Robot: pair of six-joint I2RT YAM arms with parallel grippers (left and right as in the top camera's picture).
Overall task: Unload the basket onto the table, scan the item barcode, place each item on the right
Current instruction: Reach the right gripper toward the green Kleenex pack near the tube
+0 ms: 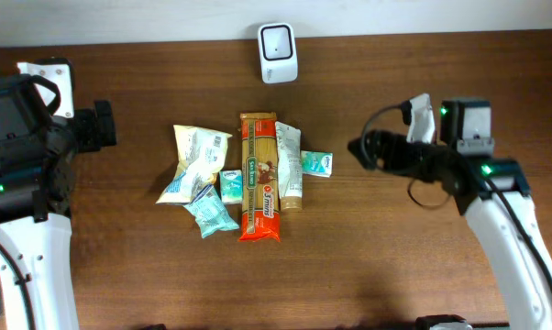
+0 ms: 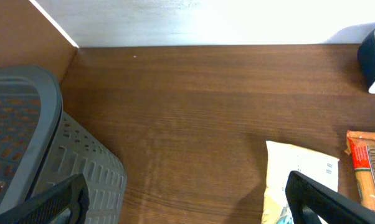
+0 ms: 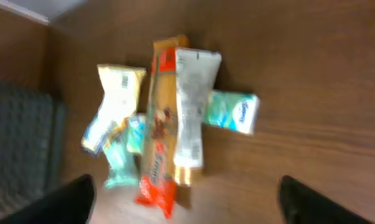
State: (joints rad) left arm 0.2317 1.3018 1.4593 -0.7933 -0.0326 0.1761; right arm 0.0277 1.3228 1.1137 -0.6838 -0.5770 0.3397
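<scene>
Desk (image 1: 395,275): one, wood, carries everything. Grey basket (image 2: 25,124): one, at desk's left end, beside your left gripper (image 2: 187,208); its fingers wide apart, nothing between them. Your right gripper (image 3: 187,202): fingers wide apart too, empty, right of pile. Items: six, heaped mid-desk. One spaghetti pack (image 1: 259,179), one pale snack bag (image 1: 201,148), one white tube (image 1: 290,165), one teal tissue pack (image 1: 318,163), one teal sachet (image 1: 212,214), one small green carton (image 1: 230,185). Scanner (image 1: 278,40): one, at far edge, apart from pile.
</scene>
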